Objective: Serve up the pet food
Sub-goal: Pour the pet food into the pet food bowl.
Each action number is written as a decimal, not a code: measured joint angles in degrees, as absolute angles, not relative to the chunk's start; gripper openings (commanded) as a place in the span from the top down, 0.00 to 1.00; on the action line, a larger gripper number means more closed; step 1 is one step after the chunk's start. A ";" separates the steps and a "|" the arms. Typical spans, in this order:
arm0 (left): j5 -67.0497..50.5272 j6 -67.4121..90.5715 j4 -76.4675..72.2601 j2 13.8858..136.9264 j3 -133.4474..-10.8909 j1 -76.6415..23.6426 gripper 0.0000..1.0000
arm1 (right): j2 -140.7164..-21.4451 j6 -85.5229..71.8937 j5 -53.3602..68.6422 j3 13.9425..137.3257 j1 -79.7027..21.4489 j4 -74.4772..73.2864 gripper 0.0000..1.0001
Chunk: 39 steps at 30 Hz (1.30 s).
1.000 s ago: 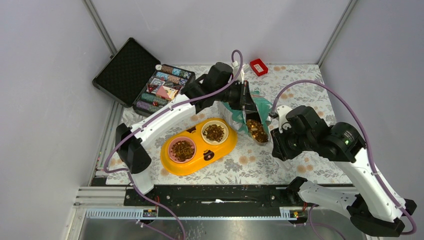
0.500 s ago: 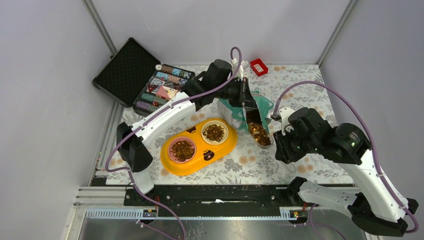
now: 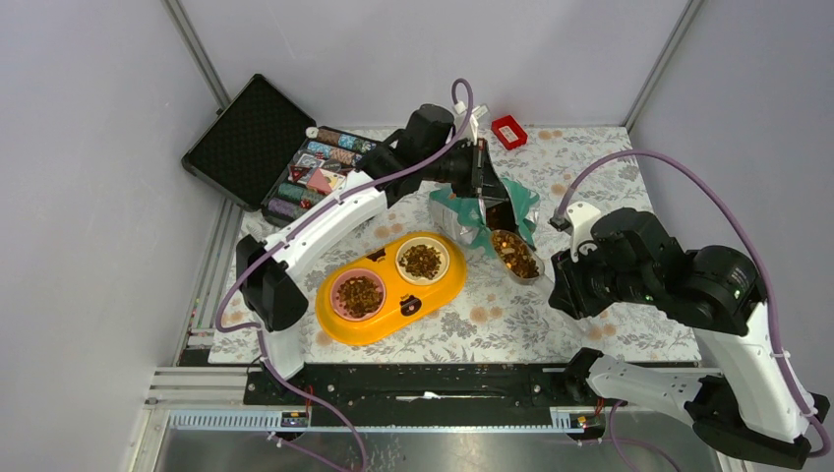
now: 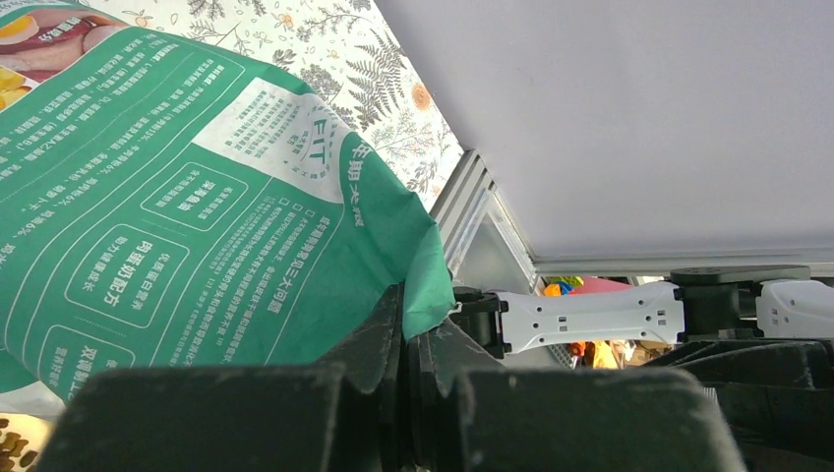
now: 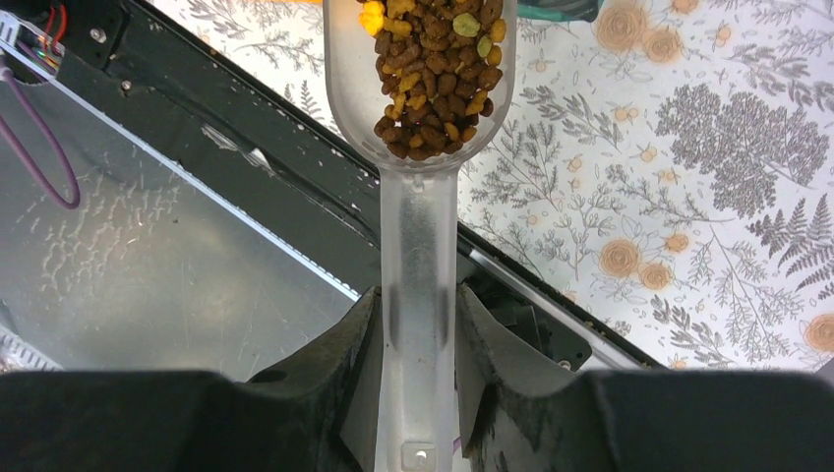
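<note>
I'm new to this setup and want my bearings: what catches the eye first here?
A clear scoop heaped with kibble is held by the right gripper, right of the yellow two-bowl feeder, whose bowls already hold kibble. Behind it, the left gripper pinches the edge of the green pouch. An open black case sits at the far left.

1. Overhead camera looks steeply down on the whole table point(image 3: 492, 320).
2. Left wrist camera: close on the pouch point(image 4: 177, 197).
3. Right wrist camera: close along the scoop point(image 5: 418, 246), seen overhead too.
</note>
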State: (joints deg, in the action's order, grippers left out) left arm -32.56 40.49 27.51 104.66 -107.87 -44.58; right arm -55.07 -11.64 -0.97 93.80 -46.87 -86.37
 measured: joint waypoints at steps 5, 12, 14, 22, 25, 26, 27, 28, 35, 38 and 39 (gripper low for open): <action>-33.26 40.51 27.53 105.38 -109.06 -43.62 1.00 | -56.14 -11.64 -1.45 96.55 -47.94 -86.37 1.00; -35.20 40.58 27.49 108.09 -112.95 -41.80 1.00 | -59.02 -11.60 -2.46 99.72 -50.52 -86.37 1.00; -35.68 40.60 27.51 108.66 -113.93 -41.12 1.00 | -60.07 -11.60 -2.55 100.14 -51.42 -86.37 1.00; -37.04 41.71 26.85 110.65 -117.43 -37.28 1.00 | -63.81 -11.64 -2.81 100.49 -55.31 -86.30 1.00; -37.15 42.70 25.78 110.69 -117.43 -35.99 1.00 | -65.19 -11.84 -3.64 100.36 -57.47 -85.60 1.00; -37.17 43.09 25.56 110.72 -117.43 -35.66 1.00 | -65.39 -11.94 -3.73 100.16 -57.98 -85.17 1.00; -37.30 43.51 25.30 110.74 -117.43 -35.27 1.00 | -65.56 -12.12 -3.95 99.70 -58.61 -84.47 1.00; -37.39 43.75 25.04 110.76 -117.43 -34.96 1.00 | -65.65 -12.34 -4.08 98.96 -59.27 -83.77 1.00; -37.85 45.56 23.51 110.89 -117.43 -32.51 1.00 | -65.52 -14.87 -5.65 87.66 -62.19 -75.92 1.00; -38.24 46.11 23.07 111.31 -117.82 -31.68 1.00 | -65.87 -16.12 -6.63 81.01 -62.65 -71.72 1.00; -38.39 46.22 23.00 111.48 -118.02 -31.48 1.00 | -66.24 -16.38 -6.74 79.72 -62.70 -70.89 1.00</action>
State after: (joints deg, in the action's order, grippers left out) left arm -38.39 46.22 23.00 111.48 -118.02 -31.48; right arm -66.24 -16.38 -6.74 79.72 -62.70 -70.89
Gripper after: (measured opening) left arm 0.032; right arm 0.343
